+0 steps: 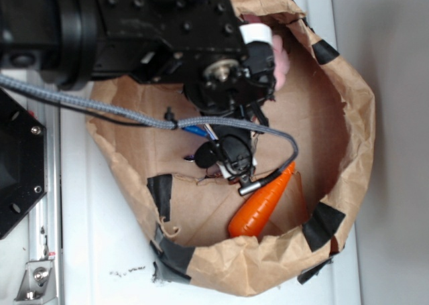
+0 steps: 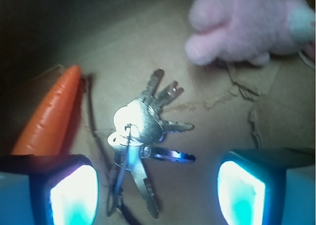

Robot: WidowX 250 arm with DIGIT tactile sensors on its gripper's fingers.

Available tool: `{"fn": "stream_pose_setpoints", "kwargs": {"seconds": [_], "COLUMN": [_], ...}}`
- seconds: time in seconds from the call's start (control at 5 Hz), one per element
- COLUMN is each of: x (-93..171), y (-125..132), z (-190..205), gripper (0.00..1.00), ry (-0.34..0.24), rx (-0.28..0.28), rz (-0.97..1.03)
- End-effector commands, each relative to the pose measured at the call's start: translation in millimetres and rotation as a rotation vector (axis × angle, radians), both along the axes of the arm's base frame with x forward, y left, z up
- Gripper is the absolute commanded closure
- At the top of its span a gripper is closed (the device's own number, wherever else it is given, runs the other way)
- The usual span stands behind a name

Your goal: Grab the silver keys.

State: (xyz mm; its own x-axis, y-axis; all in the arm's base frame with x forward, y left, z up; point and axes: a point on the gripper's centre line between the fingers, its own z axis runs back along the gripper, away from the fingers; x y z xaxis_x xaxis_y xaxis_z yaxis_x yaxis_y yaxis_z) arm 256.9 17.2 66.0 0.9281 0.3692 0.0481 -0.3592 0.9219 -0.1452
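Three objects lay inside the brown paper bag (image 1: 348,151) on the white worktop (image 1: 100,251): a pink plush toy (image 2: 247,27), an orange carrot (image 2: 49,111) and the silver keys (image 2: 143,131). The pincer (image 2: 158,188) hung spread above the bag floor, empty. The keys lay fanned between its fingers (image 2: 74,195), just beside the carrot, well apart from the plush.

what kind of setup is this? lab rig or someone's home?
Probably a lab rig: a taped-up brown paper bin on a white tabletop, holding test props, namely silver keys, a carrot and a pink plush.
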Motion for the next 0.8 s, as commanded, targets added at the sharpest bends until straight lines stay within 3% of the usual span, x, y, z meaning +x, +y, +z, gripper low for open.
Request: {"fn": "stream_pose_setpoints", "kwargs": {"seconds": [0.0, 0.6], "x": [-5.0, -4.7], "y": [-11.4, -17.2], "z": [-14.4, -20.4], "gripper": [0.00, 0.00], "ry": [-0.067, -0.047], "rx": [0.034, 0.045], "rz": [-0.042, -0.038]}}
